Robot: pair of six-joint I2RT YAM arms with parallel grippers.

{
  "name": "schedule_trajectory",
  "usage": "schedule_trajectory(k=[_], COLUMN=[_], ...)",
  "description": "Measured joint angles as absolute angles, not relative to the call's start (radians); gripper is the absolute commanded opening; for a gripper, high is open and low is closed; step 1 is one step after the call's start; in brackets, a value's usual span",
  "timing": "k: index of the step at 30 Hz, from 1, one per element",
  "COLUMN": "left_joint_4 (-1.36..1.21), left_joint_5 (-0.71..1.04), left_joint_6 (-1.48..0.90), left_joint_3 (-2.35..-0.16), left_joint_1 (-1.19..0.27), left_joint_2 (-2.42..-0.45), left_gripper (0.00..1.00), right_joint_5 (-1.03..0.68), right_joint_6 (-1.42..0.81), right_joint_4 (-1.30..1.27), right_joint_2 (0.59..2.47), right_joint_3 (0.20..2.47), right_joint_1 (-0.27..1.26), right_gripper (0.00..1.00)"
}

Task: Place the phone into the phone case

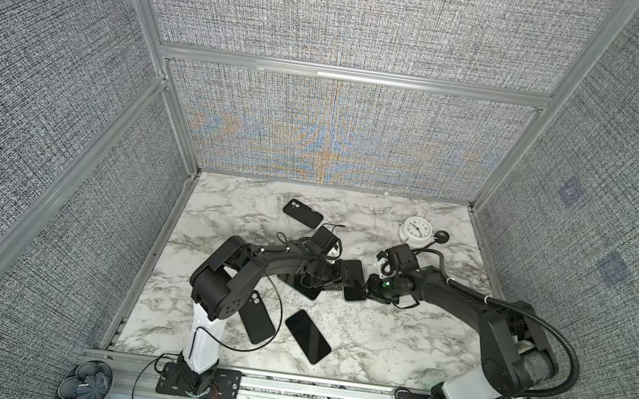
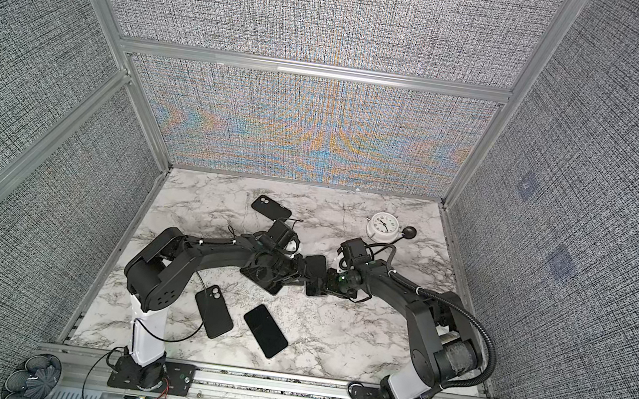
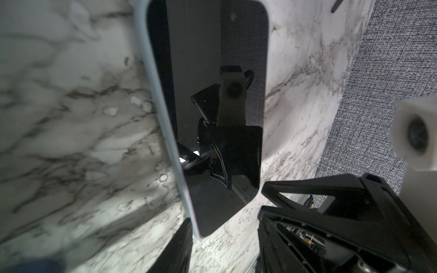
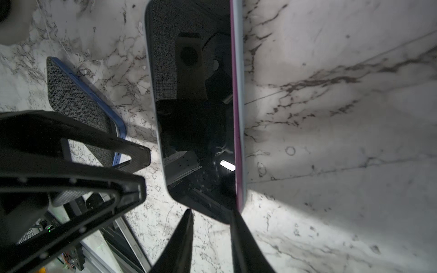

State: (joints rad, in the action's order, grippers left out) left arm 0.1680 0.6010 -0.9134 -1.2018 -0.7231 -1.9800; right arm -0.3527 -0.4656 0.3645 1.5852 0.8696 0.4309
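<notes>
Jaws of the right gripper [image 4: 212,212] stand narrow, one on each side of the near end of the phone [image 1: 355,274], and seem to pinch it. Its fingers [image 4: 182,243] meet the glass end and the pink-striped rim. Of the left gripper [image 1: 338,276], only one of the fingers [image 3: 182,245] shows plainly, lying against the phone's pale rim. The other is lost among dark parts, so I cannot tell whether those jaws grip or only steady. Both top views show the phone lifted off the table [image 1: 395,344] at mid-scene, between the two grippers reaching in from left and right.

Just left of it, under the left arm, a blue-edged phone [image 4: 78,99] lies flat. Nearer, a face-up phone [image 1: 308,336] lies beside the near case [image 1: 258,320], which is black and lies back-up. The far case [image 1: 302,214] lies well apart, beyond the left arm. Whether either case has a phone in it I cannot tell.

As I judge it, the pick-up is done and the fitting is not begun: no black shell surrounds the held phone, and neither case is at the grippers. What is left is to bring phone and case together, line up the corners and press it home.
</notes>
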Motion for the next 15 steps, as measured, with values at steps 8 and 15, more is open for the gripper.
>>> schedule_trajectory(k=[8, 15], left_joint_4=[0.202, 0.165], left_joint_5=[0.587, 0.612], left_joint_6=[-0.905, -0.905], left_joint_3=[-1.194, -1.203], left_joint_1=[-0.724, -0.725], left_joint_2=[-1.981, -2.015], left_gripper=[0.46, 0.46], right_joint_5=[-0.353, -0.347], right_joint_6=[-0.455, -0.445], right_joint_4=[0.379, 0.393], right_joint_2=[1.584, 1.565], right_joint_3=[0.869, 0.857], right_joint_1=[0.426, 0.417], right_gripper=[0.26, 0.26])
